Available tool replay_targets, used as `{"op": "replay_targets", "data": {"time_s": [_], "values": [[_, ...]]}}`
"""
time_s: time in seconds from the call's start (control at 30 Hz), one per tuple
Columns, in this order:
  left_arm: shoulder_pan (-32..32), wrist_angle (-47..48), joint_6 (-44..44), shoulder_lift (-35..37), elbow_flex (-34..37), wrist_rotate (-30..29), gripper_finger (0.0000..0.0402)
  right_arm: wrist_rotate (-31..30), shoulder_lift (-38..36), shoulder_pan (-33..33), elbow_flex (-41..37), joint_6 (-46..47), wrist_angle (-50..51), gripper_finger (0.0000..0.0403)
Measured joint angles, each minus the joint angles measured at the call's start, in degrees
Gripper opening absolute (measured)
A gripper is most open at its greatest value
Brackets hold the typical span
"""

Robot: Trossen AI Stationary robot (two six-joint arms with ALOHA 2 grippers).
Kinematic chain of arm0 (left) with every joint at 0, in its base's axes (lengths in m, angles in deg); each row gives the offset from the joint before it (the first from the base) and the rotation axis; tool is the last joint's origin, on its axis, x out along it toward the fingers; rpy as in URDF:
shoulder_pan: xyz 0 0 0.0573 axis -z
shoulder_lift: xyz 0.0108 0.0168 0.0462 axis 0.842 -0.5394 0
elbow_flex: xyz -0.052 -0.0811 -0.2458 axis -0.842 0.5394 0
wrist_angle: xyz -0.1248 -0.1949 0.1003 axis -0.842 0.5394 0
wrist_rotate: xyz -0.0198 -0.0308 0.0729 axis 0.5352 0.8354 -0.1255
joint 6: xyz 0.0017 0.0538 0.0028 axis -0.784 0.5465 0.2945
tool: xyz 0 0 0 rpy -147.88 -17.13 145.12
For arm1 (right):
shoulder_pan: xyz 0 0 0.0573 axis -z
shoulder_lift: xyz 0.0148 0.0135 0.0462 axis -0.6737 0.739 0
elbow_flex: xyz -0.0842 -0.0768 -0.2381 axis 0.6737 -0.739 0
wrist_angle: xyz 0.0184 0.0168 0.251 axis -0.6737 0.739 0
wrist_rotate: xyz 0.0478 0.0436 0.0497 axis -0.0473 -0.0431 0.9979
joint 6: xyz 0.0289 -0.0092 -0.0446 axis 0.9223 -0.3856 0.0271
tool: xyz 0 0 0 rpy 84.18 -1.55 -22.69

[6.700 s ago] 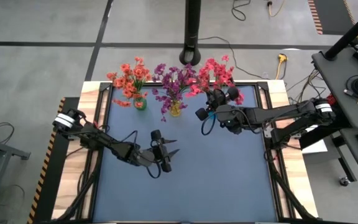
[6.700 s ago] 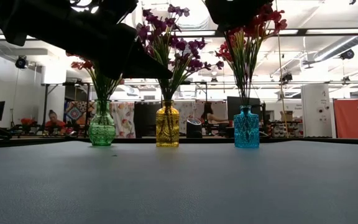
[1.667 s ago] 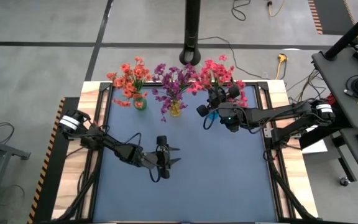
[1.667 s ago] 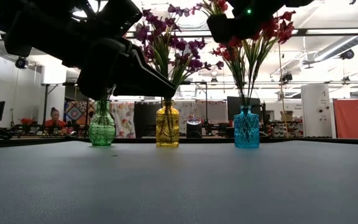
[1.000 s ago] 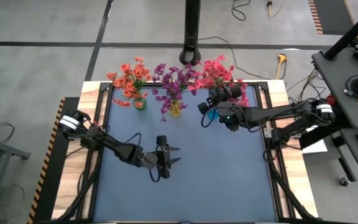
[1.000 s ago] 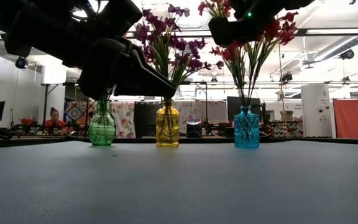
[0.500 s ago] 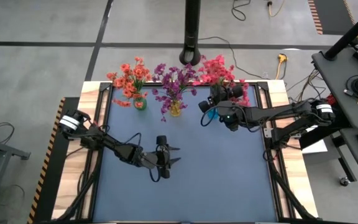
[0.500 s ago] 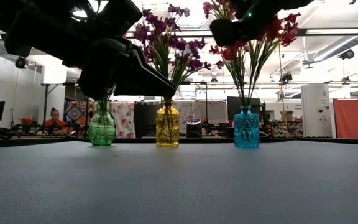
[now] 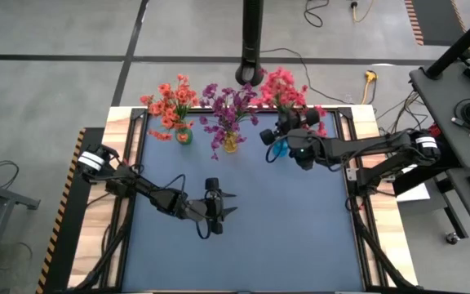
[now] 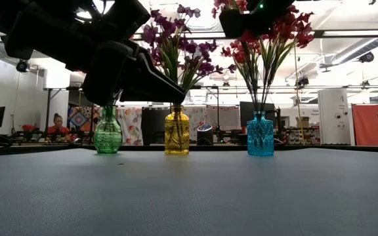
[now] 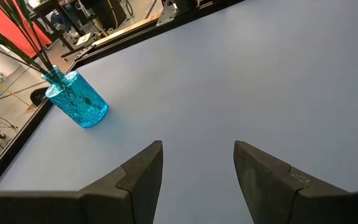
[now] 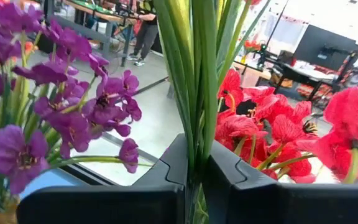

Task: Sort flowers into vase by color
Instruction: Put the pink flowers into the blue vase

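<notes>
Right gripper (image 12: 194,180) clamped on pink-red flowers' (image 9: 282,88) stems above blue vase (image 10: 260,134) | left gripper (image 11: 197,165) open, empty, well apart from vase

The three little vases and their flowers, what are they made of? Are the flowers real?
The green vase, yellow vase and blue vase look like tinted glass: see-through, glossy, with a pressed pattern. The flowers seem artificial, perhaps fabric and plastic: flat uniform petals, smooth identical stems.

**No readable text**

No lettering, label, brand, number or sign can be read in any view: none on the vases, none on the arms, none on the table, none in the room behind.
</notes>
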State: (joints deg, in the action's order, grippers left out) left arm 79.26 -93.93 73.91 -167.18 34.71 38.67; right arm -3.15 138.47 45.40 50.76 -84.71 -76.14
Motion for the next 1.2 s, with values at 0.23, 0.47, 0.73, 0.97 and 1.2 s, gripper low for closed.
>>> {"op": "replay_targets", "data": {"time_s": [0.23,0.47,0.73,0.97,1.2], "values": [[0.0,0.4,0.0,0.0,0.0,0.0,0.0181,0.6,-0.1,0.1,-0.5,1.3,0.0,0.0017],[0.0,0.5,-0.1,0.0,0.0,0.0,0.0181,0.6,-0.1,0.1,-2.6,1.8,0.0,0.0016],[0.0,0.5,-0.2,0.0,0.0,0.0,0.0181,0.6,-0.1,0.1,-4.2,2.7,0.0,0.0016],[0.0,0.5,-0.2,0.0,0.0,0.0,0.0181,-0.3,-0.1,0.3,-4.7,6.7,0.1,0.0019],[0.0,0.5,-0.2,0.0,0.0,0.0,0.0181,-1.1,-0.1,0.4,-5.9,8.4,0.0,0.0025]]}}
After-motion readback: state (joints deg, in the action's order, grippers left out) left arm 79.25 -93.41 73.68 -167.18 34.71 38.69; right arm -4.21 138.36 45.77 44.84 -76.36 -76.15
